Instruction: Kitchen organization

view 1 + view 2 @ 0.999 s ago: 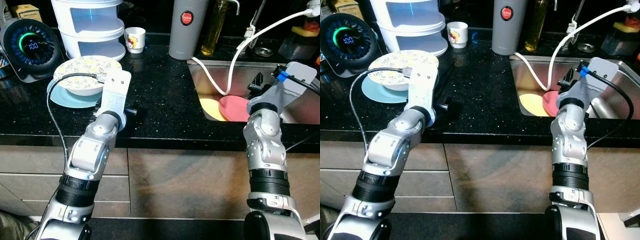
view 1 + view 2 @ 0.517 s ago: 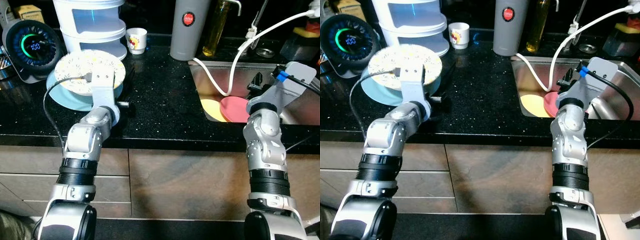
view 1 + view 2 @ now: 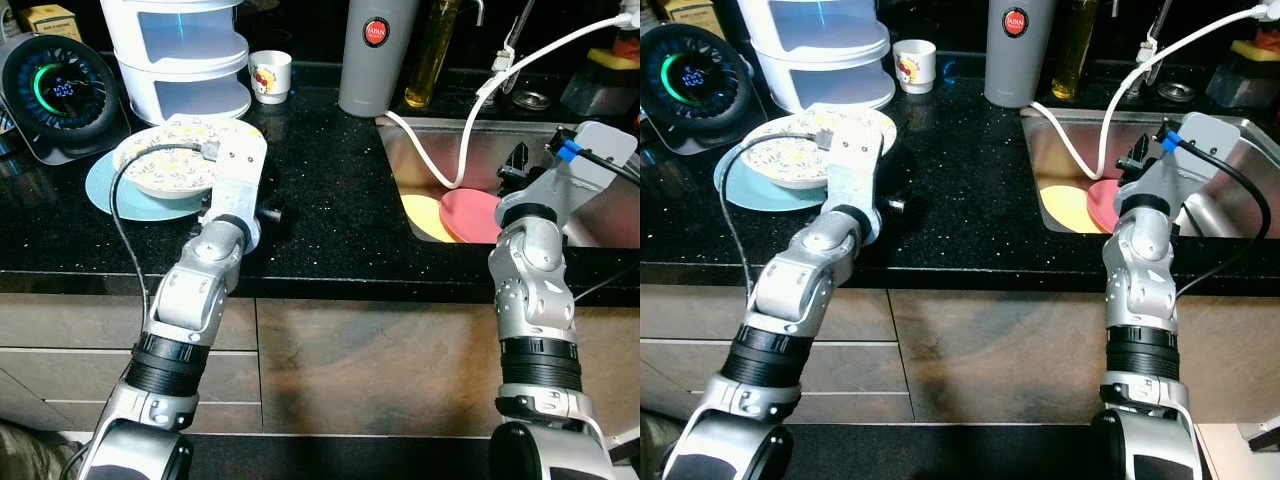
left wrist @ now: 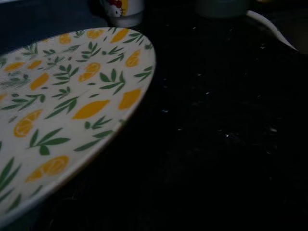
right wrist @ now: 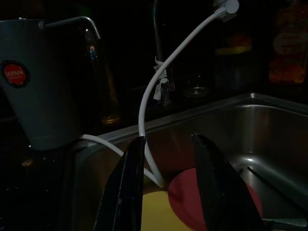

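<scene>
A white plate with a lemon and leaf pattern [image 3: 165,165] rests on a light blue plate [image 3: 105,190] on the black counter. My left gripper [image 3: 228,168] is at the patterned plate's right rim but does not hold it; the white wrist block hides its fingers. Close up in the left wrist view, the patterned plate [image 4: 62,110] lies low over the dark counter. My right gripper [image 5: 168,138] hangs open over the sink [image 3: 430,150], above a pink plate [image 3: 472,212] and a yellow plate [image 3: 418,216] lying in the basin.
A white hose [image 3: 470,110] runs from the tap into the sink. At the back stand a grey jug [image 3: 375,55], an oil bottle [image 3: 432,50], a small cup [image 3: 270,75], a white tiered container [image 3: 180,50] and a round device with a green display [image 3: 60,95].
Half a second ago the patterned plate stood tilted up on edge in my left gripper; now it lies nearly flat on the blue plate again. The right arm has not moved.
</scene>
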Robot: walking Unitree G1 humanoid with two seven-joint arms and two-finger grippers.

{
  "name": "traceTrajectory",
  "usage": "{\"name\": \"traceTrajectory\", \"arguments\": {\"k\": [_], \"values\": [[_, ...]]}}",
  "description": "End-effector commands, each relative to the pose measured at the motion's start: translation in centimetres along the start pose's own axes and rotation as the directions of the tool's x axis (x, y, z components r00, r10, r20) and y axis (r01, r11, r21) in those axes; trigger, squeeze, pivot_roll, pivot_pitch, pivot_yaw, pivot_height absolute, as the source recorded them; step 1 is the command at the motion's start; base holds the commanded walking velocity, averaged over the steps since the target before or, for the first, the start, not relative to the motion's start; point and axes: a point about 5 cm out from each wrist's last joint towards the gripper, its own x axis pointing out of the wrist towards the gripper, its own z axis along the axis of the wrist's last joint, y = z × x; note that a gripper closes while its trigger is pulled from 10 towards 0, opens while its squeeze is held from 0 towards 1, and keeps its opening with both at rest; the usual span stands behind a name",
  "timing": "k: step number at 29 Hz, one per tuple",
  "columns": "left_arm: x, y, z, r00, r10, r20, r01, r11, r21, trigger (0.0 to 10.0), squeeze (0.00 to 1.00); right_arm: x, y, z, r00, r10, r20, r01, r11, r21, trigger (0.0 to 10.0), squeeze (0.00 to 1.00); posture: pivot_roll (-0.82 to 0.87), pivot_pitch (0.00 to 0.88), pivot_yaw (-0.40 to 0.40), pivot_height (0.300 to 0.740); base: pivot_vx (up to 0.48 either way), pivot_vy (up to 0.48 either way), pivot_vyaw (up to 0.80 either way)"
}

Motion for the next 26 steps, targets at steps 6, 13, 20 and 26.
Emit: {"name": "traceTrajectory", "arguments": {"k": [6, 13, 20, 26], "values": [[-0.8, -0.6, -1.7, 0.989, -0.030, -0.145, 0.006, 0.986, -0.166, 10.0, 0.00, 0.0, 0.0, 0.2, 1.000, 0.002, 0.003, -0.002, 1.000, 0.006, 10.0, 0.00, 0.11, 0.060, -0.025, 0.740, 0.000, 0.000, 0.00], [-0.4, 1.3, -2.8, 0.978, 0.074, -0.196, -0.097, 0.989, -0.108, 10.0, 0.00, 0.0, 0.2, 0.2, 1.000, 0.006, 0.004, -0.006, 1.000, 0.010, 10.0, 0.00, 0.11, 0.055, -0.022, 0.740, 0.000, 0.000, 0.00], [0.4, 2.3, -3.5, 0.964, 0.060, -0.260, -0.112, 0.976, -0.189, 10.0, 0.00, 0.1, 0.2, 0.2, 1.000, 0.009, 0.006, -0.009, 1.000, 0.009, 10.0, 0.00, 0.11, 0.047, -0.023, 0.740, 0.000, 0.000, 0.00], [1.0, 2.9, -5.3, 0.930, 0.029, -0.367, -0.090, 0.985, -0.150, 0.0, 0.00, 0.2, 0.2, 0.3, 1.000, 0.009, 0.008, -0.009, 1.000, 0.009, 10.0, 0.00, 0.10, 0.043, -0.025, 0.740, 0.000, 0.000, 0.00]]}}
